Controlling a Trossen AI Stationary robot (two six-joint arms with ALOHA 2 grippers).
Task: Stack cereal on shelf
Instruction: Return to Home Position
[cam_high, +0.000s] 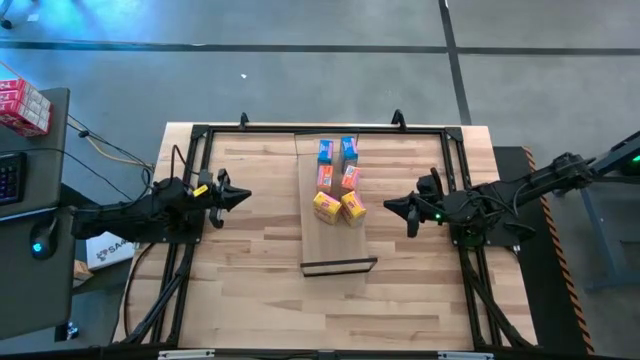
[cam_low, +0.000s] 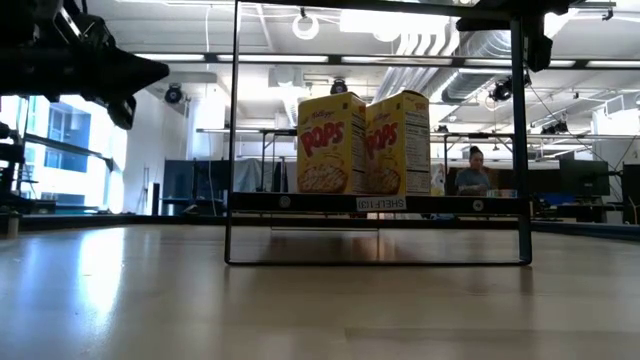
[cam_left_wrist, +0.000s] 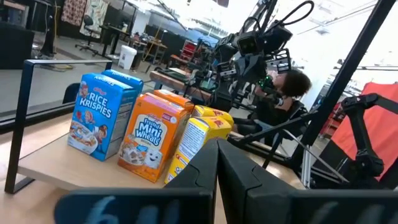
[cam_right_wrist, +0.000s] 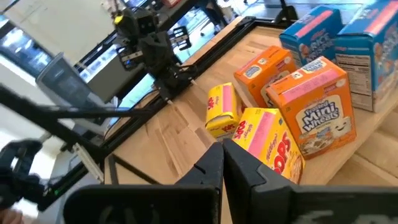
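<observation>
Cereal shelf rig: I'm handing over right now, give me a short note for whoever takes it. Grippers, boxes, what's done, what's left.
Left gripper: shut, empty, off the shelf's left side.
Right gripper: shut, empty, off the shelf's right side.
Boxes: all six stand on the shelf in side-by-side pairs along the board: blue boxes, then orange boxes, then yellow boxes.
Done: the stacking looks complete; no cereal box is off the shelf.
Left: probably only parking both arms.
</observation>
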